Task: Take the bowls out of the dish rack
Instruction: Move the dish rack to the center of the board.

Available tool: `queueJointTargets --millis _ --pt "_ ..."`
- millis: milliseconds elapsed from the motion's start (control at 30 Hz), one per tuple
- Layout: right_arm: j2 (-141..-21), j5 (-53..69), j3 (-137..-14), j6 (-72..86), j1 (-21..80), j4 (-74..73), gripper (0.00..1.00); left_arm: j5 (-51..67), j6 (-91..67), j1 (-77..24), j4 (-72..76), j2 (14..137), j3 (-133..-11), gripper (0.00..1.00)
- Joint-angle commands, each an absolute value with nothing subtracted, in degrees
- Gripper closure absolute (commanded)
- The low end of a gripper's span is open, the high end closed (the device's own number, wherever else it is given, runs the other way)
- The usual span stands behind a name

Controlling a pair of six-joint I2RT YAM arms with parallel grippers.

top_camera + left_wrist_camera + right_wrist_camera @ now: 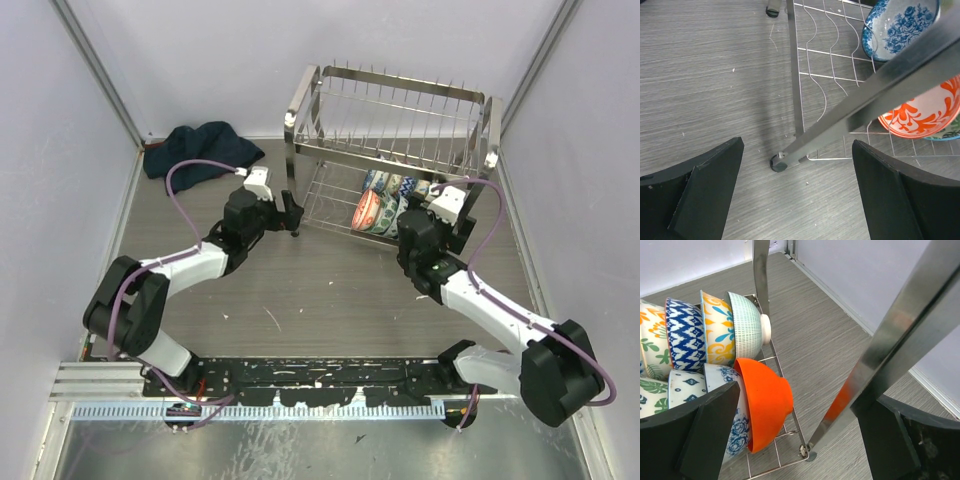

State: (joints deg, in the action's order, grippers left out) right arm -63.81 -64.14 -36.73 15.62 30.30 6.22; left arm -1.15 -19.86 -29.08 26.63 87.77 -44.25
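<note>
The dish rack (390,150) is standing toward the back of the grey wood-grain counter (330,300). The bowls (385,207) are sitting on edge in its lower tier, packed together toward the right end. The left claw (797,172) is hovering at the rack's front left corner with its fingers spread wide, gripping nothing. In the left wrist view the corner post is running diagonally between the two dark fingers (705,190) down to a small black foot (778,163) on the counter. Past that post, a blue floral bowl (900,25) and an orange-and-white patterned bowl (925,112) are resting on the wire floor of the lower tier. The right claw (800,440) is hanging at the rack's front right corner, likewise spread wide and empty, with another post crossing the gap close to the finger on the right of that view (whether metal and finger are touching cannot be told). There a plain orange bowl (767,405) is leaning at the outer end of the nearer row. Behind it a mint-green bowl (747,325), a yellow-and-orange patterned bowl (717,327) and a blue zigzag bowl (685,332) are standing side by side. A dark blue cloth (195,148) is lying crumpled at the back left of the counter, well apart from the rack.
</note>
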Motion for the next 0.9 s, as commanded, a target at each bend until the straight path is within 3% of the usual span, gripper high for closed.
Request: queueJointTargets --millis 0,867 --pt "-66.14 -60.39 -37.92 15.56 30.67 14.13 0.00 -3.45 -18.16 -28.80 31.01 90.15 -47.43 0.02" --pt "-83.65 -56.94 -45.16 9.93 30.43 30.28 0.00 1.10 -18.48 -20.21 32.78 96.25 -53.06 0.02"
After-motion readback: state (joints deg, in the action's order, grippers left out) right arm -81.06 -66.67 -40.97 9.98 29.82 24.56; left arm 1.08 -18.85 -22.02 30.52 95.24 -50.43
